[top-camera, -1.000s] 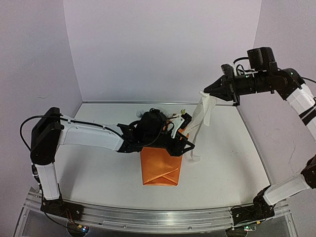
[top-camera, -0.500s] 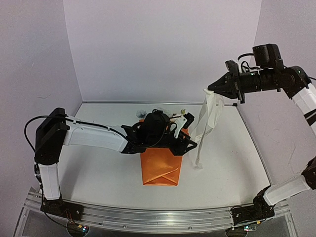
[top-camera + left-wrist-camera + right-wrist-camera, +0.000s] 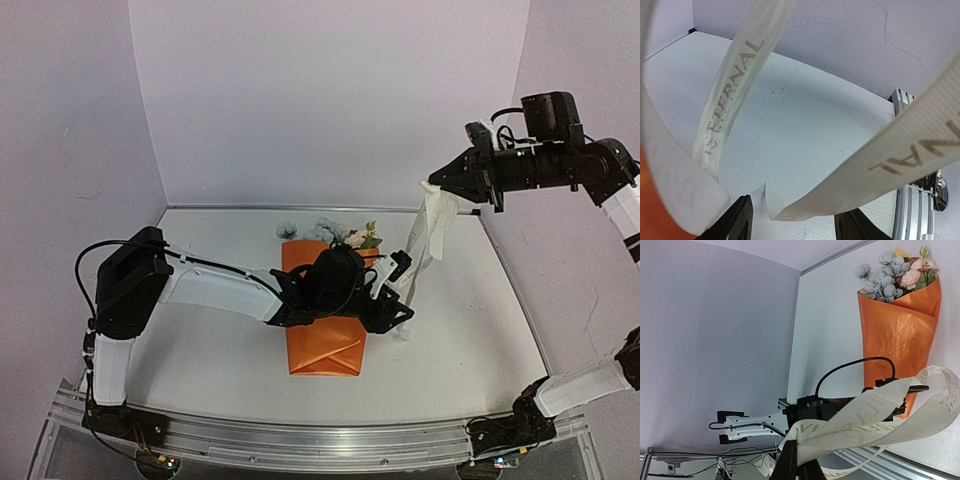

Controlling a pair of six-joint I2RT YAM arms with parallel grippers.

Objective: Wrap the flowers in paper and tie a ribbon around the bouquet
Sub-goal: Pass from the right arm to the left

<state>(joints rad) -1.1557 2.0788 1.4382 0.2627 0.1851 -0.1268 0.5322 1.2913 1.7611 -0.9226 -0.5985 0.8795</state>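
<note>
A white table [image 3: 200, 350] fills the floor of a small booth, shut in by a plain pale lilac back wall [image 3: 330, 100] and matching side panels that meet it at the far corners. The panels show faint scuffs and hairline scratches in the wrist views. A ridged aluminium rail [image 3: 300, 432] runs along the table's near edge and carries both arm bases. The tabletop is matt and lightly speckled with small dark marks. The bouquet [image 3: 892, 335] lies flat at about the middle of the table. Its orange paper [image 3: 322, 350] is folded to a blunt end toward the near edge, and the flowers [image 3: 332, 232], pale blue, white and pink, stick out toward the far edge. The left arm reaches in low from the left side and crosses over the wrap. The left gripper [image 3: 402, 290] sits just off the bouquet's right side with its black fingers [image 3: 737, 222] standing apart, released and clamping nothing. A cut end of the ribbon [image 3: 428, 225] rests on the table between them, and other lengths cross close in front of its camera. The right gripper [image 3: 432, 186] is high above the far right corner, clenched on the upper part of the cream ribbon. From there the lettered ribbon hangs in loops down to the table beside the bouquet.
</note>
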